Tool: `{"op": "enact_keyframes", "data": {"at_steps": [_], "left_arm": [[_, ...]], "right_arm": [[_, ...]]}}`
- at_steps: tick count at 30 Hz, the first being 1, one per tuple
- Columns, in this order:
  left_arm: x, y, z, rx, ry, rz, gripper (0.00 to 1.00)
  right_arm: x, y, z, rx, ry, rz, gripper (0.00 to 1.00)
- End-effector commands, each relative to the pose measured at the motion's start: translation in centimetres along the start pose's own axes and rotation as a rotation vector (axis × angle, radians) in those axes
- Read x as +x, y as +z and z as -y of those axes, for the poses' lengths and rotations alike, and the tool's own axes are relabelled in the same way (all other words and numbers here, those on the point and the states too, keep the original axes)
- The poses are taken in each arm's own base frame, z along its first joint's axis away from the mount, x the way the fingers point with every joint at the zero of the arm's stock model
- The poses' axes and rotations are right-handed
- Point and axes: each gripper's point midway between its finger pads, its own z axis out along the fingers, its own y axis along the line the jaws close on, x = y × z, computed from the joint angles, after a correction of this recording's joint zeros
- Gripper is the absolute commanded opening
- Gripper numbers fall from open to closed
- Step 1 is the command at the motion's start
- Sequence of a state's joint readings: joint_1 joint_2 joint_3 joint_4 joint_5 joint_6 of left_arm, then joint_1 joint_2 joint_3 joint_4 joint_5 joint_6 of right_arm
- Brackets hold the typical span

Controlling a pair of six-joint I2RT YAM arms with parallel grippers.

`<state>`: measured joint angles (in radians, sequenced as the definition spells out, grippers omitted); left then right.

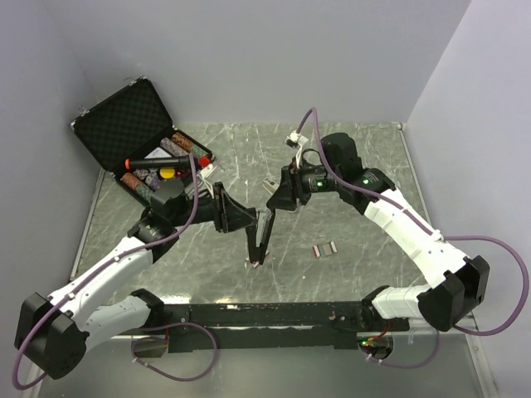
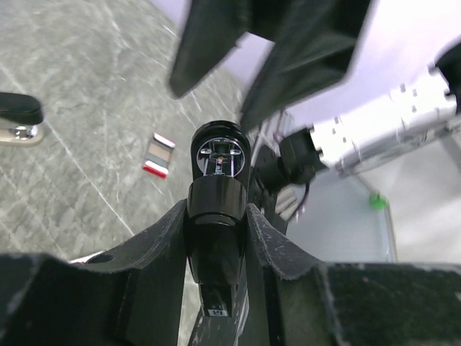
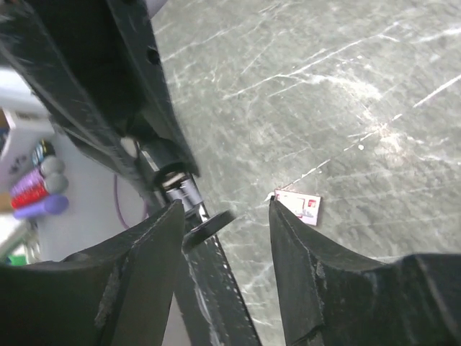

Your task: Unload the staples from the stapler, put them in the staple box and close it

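Left gripper point(image 2: 216, 216) clamps the stapler point(image 1: 261, 236) near its front end. The stapler hangs open, long axis slanting down, tip above the table point(image 1: 373, 166). Right gripper point(image 1: 272, 201), jaws apart and empty, is just beside its upper end. Staples point(image 1: 325, 249) lie right of the tip.

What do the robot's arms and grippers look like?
Both the left arm and the right arm have white shells with black joints. A purple cable runs along each. The left gripper and right gripper are black, two-fingered. Green lights glow on the right arm.
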<state>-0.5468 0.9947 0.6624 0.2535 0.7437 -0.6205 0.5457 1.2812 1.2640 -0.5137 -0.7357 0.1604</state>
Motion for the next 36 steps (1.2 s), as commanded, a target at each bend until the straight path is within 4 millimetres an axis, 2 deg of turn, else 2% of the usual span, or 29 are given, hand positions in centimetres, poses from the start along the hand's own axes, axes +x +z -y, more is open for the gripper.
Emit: {"op": "enact_keyframes", "data": {"at_steps": [1, 7, 10, 13, 16, 23, 36], "left_arm": [[-0.7, -0.7, 3.4, 0.116, 0.155, -0.093, 0.01], [0.9, -0.8, 3.9, 0.165, 0.217, -0.238, 0.01], [1.8, -0.7, 3.7, 0.146, 0.233, -0.297, 0.01], [1.7, -0.6, 4.0, 0.148, 0.256, -0.303, 0.01], [1.6, -0.5, 4.4, 0.167, 0.266, -0.300, 0.01], [2.0, -1.0, 4.7, 0.176, 0.276, -0.302, 0.01], [1.2, -1.5, 6.1, 0.207, 0.311, -0.266, 0.01]], "right_arm": [[-2.0, -1.7, -3.2, -0.112, -0.218, 0.054, 0.54], [-1.5, -2.7, -6.6, -0.295, -0.312, 0.034, 0.53], [-0.3, -3.0, -8.1, -0.371, -0.334, 0.014, 0.56], [1.1, -2.4, -8.7, -0.385, -0.356, -0.026, 0.56], [1.6, -1.5, -8.2, -0.355, -0.343, -0.050, 0.56], [2.1, -0.9, -8.1, -0.368, -0.339, -0.062, 0.56], [4.5, 1.1, -7.6, -0.378, -0.299, -0.127, 0.55]]}}
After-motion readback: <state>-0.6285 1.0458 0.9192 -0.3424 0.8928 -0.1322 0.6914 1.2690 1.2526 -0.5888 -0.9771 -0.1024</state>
